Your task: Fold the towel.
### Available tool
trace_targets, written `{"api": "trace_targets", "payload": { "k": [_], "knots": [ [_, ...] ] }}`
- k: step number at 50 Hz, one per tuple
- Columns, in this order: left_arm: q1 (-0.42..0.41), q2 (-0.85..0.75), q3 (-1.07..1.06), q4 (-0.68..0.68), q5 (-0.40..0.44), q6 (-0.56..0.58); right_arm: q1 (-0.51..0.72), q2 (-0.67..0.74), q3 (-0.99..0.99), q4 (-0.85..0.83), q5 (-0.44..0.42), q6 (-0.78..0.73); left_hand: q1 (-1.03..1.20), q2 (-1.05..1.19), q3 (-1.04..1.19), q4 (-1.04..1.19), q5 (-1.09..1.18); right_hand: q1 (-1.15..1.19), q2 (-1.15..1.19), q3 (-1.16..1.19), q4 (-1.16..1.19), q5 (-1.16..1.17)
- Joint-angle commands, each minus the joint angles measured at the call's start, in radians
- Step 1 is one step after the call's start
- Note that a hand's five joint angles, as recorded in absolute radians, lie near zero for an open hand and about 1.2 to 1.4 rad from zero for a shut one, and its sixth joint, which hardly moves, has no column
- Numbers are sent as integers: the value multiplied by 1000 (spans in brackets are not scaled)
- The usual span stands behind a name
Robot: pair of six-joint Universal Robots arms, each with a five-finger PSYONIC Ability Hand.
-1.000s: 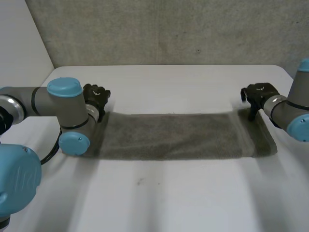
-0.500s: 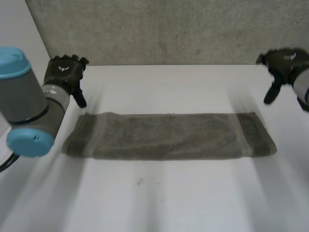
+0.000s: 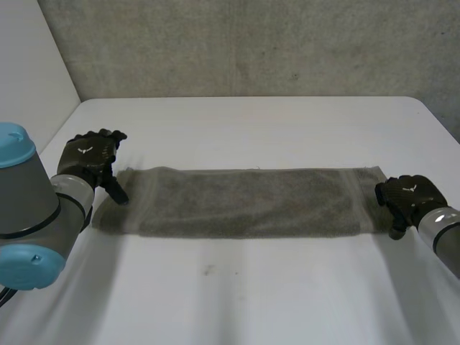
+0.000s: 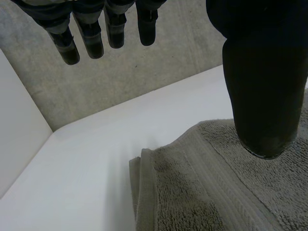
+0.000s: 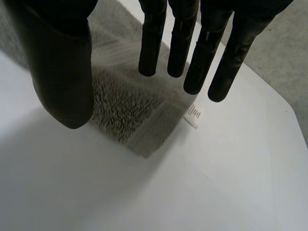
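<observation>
- Two hands, both empty right now. The left hand (image 3: 90, 159) hangs over the left short end of the towel (image 3: 251, 201), with fingers straight, thumb held well apart and nothing pinched.
- The right hand (image 3: 406, 198) is doing the same at the right end, over the corner near the little white label (image 5: 193, 115). Its fingers are straight and the thumb is off to one side, with no cloth between them.
- The towel lies flat as a long narrow strip running side to side across the middle of the counter (image 3: 251, 118). The left wrist view shows a doubled edge, so my guess is it's already folded lengthwise.
- Handling-wise it looks like thick terry, so soft, floppy, light and grippy rather than slippery. It'll sag in the middle if lifted, and nothing here can break.
- I'd take hold at the end corners, thumb under and fingers on top, catching both layers so the strip doesn't peel open.
- There's plenty of bare counter in front of and behind the strip for swinging an end over.
- A grey wall (image 3: 251, 43) runs along the far edge and a white panel (image 3: 29, 72) stands on the left, so the left arm has less room to swing out.
</observation>
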Motion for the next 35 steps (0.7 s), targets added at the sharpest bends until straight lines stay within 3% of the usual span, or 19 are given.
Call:
{"api": "trace_targets", "payload": {
  "k": [1,7,8,13,18,25,32,35],
  "knots": [
    [-4,0,-16,18,1,0,-28,63,-17,-34,0,-40,3,9,8,7,-29,158,163,160,161,154],
    [-12,0,-32,39,1,0,-51,83,-34,-36,-1,-43,3,9,8,7,-29,578,584,580,582,574],
    [-12,0,-32,39,1,0,-56,90,-40,-36,-1,-44,3,9,8,7,-29,795,801,797,799,791],
    [-15,0,-39,39,1,2,-77,91,-66,-33,0,-47,3,9,8,7,-29,797,803,799,801,793],
    [-12,5,-48,41,0,2,-180,69,-86,-21,0,-58,3,9,8,7,-29,797,803,799,801,793],
    [-1,17,-53,41,1,2,-372,55,-147,-5,12,-254,3,9,8,7,-29,797,803,799,801,793],
    [19,31,-58,41,-1,0,-387,38,-215,29,17,-319,3,9,8,7,-29,797,803,799,801,793],
    [23,34,-65,42,1,0,-306,-16,-250,42,19,-273,3,9,8,7,-29,797,803,799,801,793]
  ]
}}
